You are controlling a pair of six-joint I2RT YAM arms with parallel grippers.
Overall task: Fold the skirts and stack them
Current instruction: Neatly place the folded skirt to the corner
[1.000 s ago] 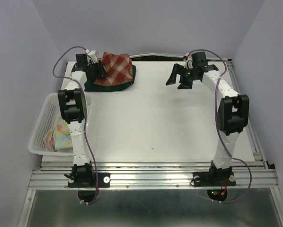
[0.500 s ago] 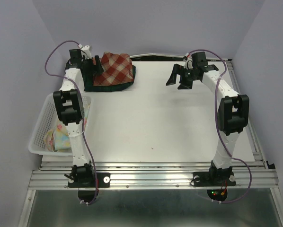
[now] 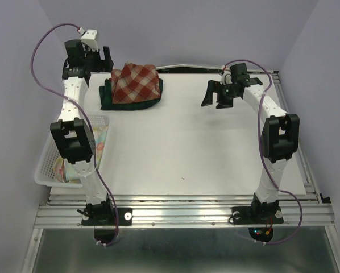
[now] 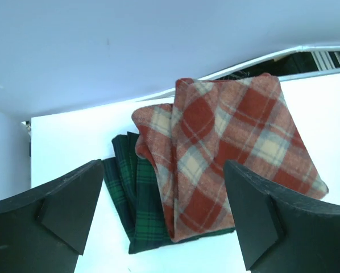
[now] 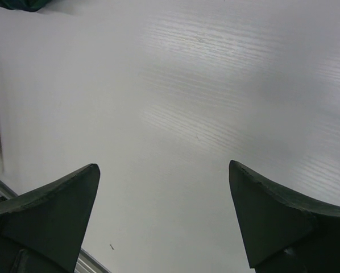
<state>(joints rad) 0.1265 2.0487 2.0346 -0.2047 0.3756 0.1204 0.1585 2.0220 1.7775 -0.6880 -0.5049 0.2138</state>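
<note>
Your left end effector (image 3: 102, 57) hangs in the air at about 11 o'clock over the white counter (image 3: 187, 142). Its two dark fingers are spread wide with nothing between them, just to the 9 o'clock side of the stacked cloth and not touching it. In the left wrist view you look down between those fingers onto the stack. The folded red-and-cream plaid cloth skirt (image 4: 232, 153) lies on top of the folded dark green-navy plaid cloth skirt (image 4: 130, 187). The green one shows only as a border along the left and near edges of the red one. The pair rests on the counter at 11 o'clock, close to the back wall. Your right end effector (image 3: 215, 94) sits at about 1 o'clock, well apart from the stack. Its fingers are also fully apart and empty, and its wrist view shows only bare counter beneath them. The third piece — the pastel yellow-blue flowered cloth skirt (image 3: 65, 169) — lies bunched inside the white plastic mesh basket (image 3: 48, 156). The basket stands on the counter's left edge at about 8 o'clock, and your left arm partly hides the skirt from the top view.
</note>
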